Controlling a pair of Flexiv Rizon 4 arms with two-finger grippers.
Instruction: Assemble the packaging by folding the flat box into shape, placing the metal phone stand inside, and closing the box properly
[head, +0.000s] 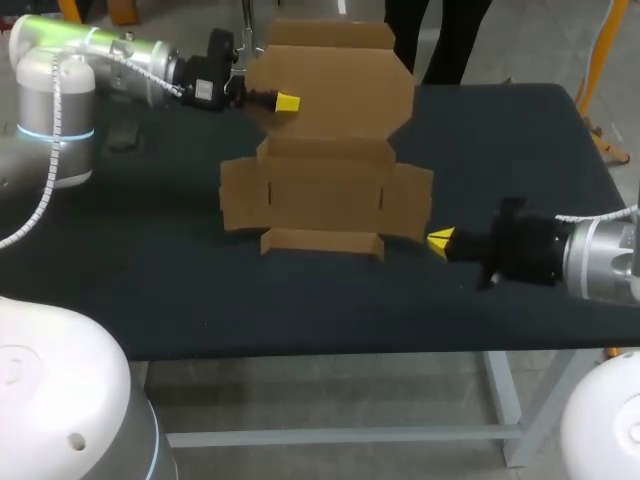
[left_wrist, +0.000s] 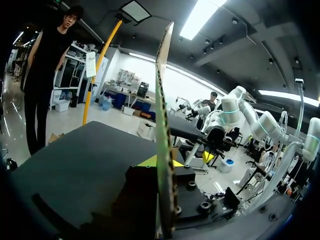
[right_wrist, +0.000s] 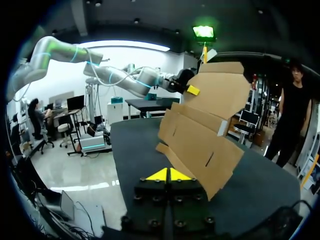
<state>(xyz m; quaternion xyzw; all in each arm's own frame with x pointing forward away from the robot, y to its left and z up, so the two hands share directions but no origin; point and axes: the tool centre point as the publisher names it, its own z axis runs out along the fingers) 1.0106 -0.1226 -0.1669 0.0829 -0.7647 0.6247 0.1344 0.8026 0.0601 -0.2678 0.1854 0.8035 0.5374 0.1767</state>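
The box (head: 330, 190) is an unfolded cardboard blank, so the task looks to be at its very start. The front half hangs in the air above the tabletop (head: 150, 290), with the side flaps spread out and only the short front flap turned up a little. The rear half, a lid panel (head: 335, 90) with its tuck flap, is raised steeply off the tabletop. The left arm (head: 90, 50) comes in at the box's rear left. The left jaws are clamped on the left edge of the lid panel, and in the left wrist view the cardboard runs edge-on between the two yellow tips. The right arm (head: 600, 260) sits low at the box's front right corner. The right jaws are together with nothing in them, just beside the right side flap; whether they touch it I cannot tell. No walls stand yet, so the folding is barely begun. The phone stand shows in no view, so placing it and closing the box both remain.
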